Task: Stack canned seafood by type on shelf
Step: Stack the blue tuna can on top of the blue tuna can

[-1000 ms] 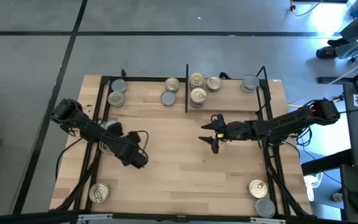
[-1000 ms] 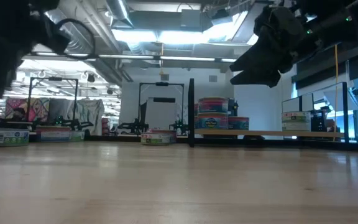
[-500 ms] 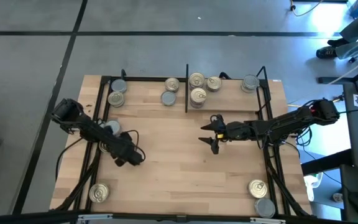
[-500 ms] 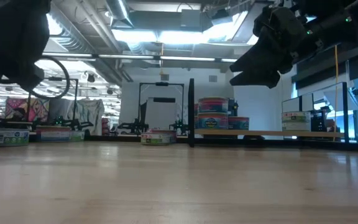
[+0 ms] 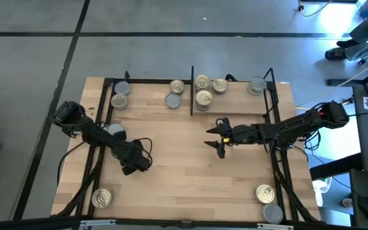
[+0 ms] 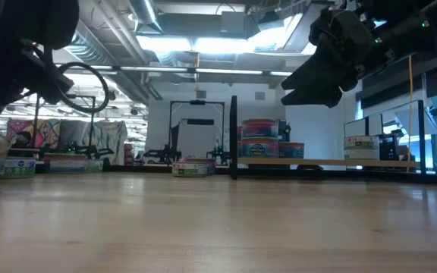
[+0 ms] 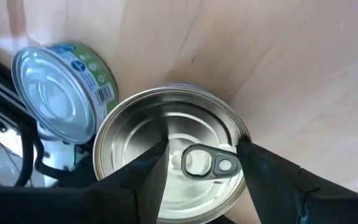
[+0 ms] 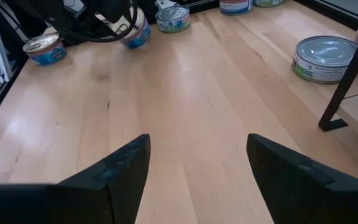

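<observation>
Your left gripper (image 7: 197, 163) is down at the table's left side, just inside the black side rail. Its fingers (image 7: 143, 180) are over the lid of a gold pull-tab tin (image 7: 169, 155), not clamped on that tin. A grey-lidded tin (image 7: 61, 93) with a green label stands just beside it, by the rail.

Your right gripper (image 5: 217, 137) hangs above the middle of the table (image 5: 184, 185), a little in front of the shelf (image 5: 235, 110), fingers spread apart, holding nothing.

Tins at the back, seen from above:
- Left of the black divider (image 5: 191, 89), on the table: a grey tin (image 5: 122, 88) with a gold tin (image 5: 118, 101) near it at the far left, then a gold tin (image 5: 177, 86) and a grey tin (image 5: 174, 100) beside the divider.
- Right of the divider, on the shelf: three gold tins (image 5: 203, 97) bunched close to it, and one grey tin (image 5: 257, 85) at the far right.

Other loose tins on the table: one gold tin (image 5: 101, 198) at the near-left corner; a gold tin (image 5: 264, 192) and a grey tin (image 5: 272, 213) at the near-right corner.
</observation>
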Available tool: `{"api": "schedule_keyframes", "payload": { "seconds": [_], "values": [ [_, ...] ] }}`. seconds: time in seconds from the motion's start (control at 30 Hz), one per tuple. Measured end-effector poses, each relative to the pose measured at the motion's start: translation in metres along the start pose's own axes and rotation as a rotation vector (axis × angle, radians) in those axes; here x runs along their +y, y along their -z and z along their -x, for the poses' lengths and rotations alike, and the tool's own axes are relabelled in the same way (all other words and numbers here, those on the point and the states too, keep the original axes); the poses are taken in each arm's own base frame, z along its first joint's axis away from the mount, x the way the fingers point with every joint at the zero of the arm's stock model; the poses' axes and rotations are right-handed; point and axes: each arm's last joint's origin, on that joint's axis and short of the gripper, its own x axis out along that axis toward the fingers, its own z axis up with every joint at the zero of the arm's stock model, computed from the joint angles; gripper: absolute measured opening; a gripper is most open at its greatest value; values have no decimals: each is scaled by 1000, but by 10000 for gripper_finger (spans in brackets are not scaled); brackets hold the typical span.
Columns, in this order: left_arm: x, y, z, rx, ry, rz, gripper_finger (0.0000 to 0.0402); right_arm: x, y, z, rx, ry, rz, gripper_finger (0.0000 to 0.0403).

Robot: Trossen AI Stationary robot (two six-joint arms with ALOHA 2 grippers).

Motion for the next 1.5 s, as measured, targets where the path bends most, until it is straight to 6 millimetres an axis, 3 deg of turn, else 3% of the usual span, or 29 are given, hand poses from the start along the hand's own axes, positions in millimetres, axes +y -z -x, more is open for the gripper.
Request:
{"api": "schedule_keyframes", "payload": {
  "seconds": [0.37, 0.57, 0.93, 1.07, 1.23, 1.37, 1.5],
  "values": [
    [-2, -2, 5, -69, 61, -75, 197, 0, 1, 0, 11, 3, 3, 268],
    [0, -2, 17, -173, 189, -65, 188, 0, 1, 0, 12, 4, 3, 269],
    [-3, -15, 23, -261, 295, -41, 186, -1, 1, 0, 13, 5, 4, 269],
    [2, -30, 40, -338, 382, 29, 186, -1, 1, 0, 13, 5, 3, 269],
    [3, -48, 62, -465, 477, -16, 186, -1, 2, 0, 16, 6, 4, 269],
    [9, -33, 59, -357, 355, -60, 186, -1, 2, 0, 22, 7, 6, 269],
    [10, -11, 41, -228, 223, -64, 186, -1, 3, 0, 26, 9, 7, 269]
  ]
}}
